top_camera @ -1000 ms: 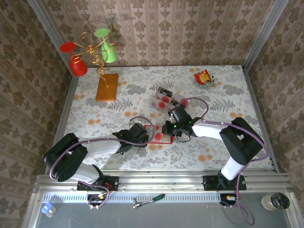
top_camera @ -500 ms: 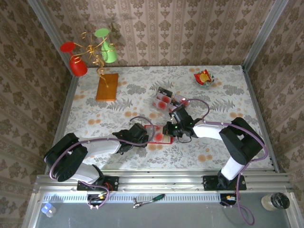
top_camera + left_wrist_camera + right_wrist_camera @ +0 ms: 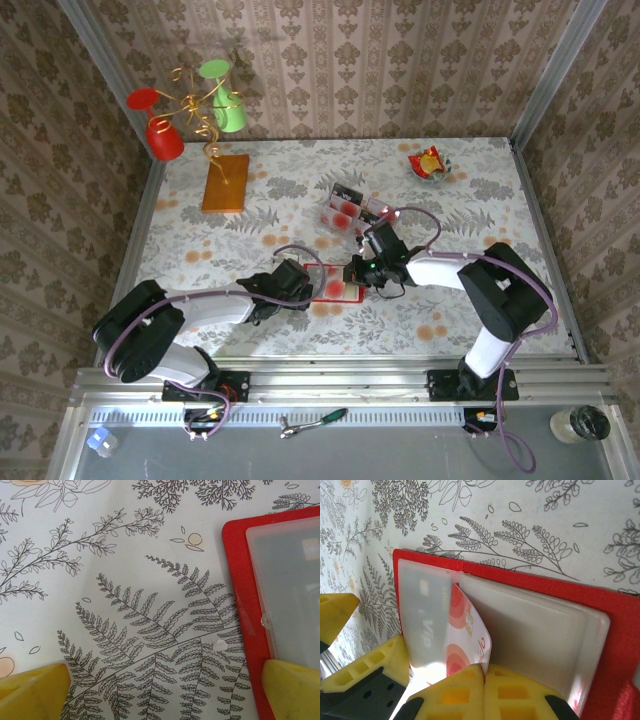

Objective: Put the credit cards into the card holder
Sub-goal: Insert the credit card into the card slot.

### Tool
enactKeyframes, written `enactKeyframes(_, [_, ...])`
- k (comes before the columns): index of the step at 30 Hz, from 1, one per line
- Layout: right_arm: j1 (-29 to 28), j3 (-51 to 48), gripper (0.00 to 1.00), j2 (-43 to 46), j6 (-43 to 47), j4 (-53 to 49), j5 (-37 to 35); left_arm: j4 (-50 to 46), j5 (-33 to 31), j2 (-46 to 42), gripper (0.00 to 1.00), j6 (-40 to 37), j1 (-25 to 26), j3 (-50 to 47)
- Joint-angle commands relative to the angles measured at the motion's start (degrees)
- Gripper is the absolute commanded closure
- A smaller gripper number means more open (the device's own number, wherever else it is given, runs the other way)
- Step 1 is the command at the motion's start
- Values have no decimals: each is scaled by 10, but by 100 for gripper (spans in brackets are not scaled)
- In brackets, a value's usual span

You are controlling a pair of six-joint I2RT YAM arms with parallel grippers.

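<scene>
- The fern-and-flower printed worktop carries everything. Both arms reach in over its near middle and meet head-on.
- A gold wire stand with red and green cups sits in the far left corner. An orange-brown block lies just near of it, well apart from the arms.
- The red card holder lies open between the two wrists, which hide its ends from above.
- The left fingers are spread wide, one over the holder's red edge and clear pocket, the other over bare worktop.
- Spare credit cards lie in a loose heap just far of the holder, beside the right wrist.
- A red-yellow snack wrapper lies far right.
- The right fingers are pinched closed on one card, one end of it partway under a clear pocket.
</scene>
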State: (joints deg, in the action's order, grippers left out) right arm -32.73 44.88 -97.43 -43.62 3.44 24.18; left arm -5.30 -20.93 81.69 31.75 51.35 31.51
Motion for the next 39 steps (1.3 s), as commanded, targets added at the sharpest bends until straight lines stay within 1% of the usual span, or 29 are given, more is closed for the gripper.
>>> enactKeyframes(1, [1,9,100,-21,15,-40,5,-10,1,8,0,2,0,-12])
enactKeyframes(12, [2,21,100,-35,22,-46,16,-10,1,7,0,2,1,-13])
enactKeyframes(21, [2,51,100,-68,32,-57,35,-10,3,6,0,2,0,-13])
enactKeyframes(24, [1,68,100,-77,41,-77,39,-9,4,6,0,2,0,-12])
enactKeyframes(25, [1,74,98,-77,46,-86,39,-9,4,6,0,2,0,-12])
enactKeyframes(26, [1,79,90,-76,51,-98,37,-9,4,6,0,1,1,-11])
enactKeyframes(29, [3,92,73,-59,70,-132,27,-9,4,2,0,2,0,-12])
enactKeyframes(33, [6,113,61,-32,91,-175,12,-9,2,-4,0,3,0,-16])
enactKeyframes(36, [7,130,61,-18,104,-203,-8,-9,0,-11,0,4,0,-20])
enactKeyframes(37, [6,134,63,-15,106,-211,-15,-8,0,-14,0,5,-1,-21])
enactKeyframes(39, [4,142,69,-17,112,-224,-32,-7,0,-16,0,6,0,-23])
